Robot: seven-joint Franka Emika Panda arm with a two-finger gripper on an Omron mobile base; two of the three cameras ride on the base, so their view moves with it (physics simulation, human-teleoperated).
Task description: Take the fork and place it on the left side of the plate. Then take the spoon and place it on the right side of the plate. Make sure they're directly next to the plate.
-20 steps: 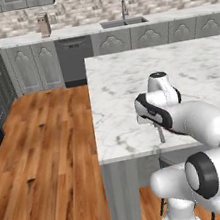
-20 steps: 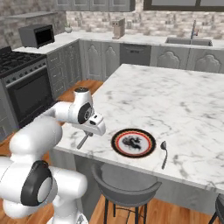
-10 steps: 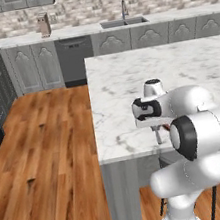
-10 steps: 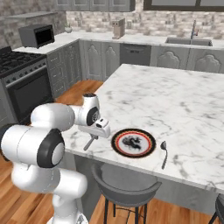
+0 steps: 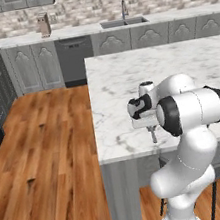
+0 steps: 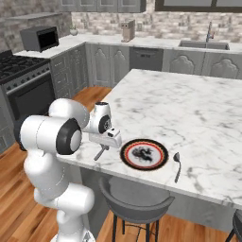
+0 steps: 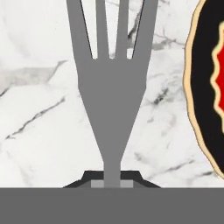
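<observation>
My gripper is shut on the thin handle of the grey fork, low over the marble island near its front edge. The fork hangs just left of the plate, a round plate with a black rim, a red ring and a pale centre. In the hand view the fork runs up from the fingertips, tines pointing away, with the plate's rim close on the right. The spoon lies on the counter right of the plate. From the left base view, my gripper holds the fork beside my own arm.
The island's front edge runs just below the gripper. A grey stool stands under it. A sink with a faucet sits on the back counter, and a stove and a microwave are at the far left.
The arm's elbow has risen well above where it was. The gripper has carried the fork a little to the right, nearer the plate's left rim. The spoon and plate have not moved.
</observation>
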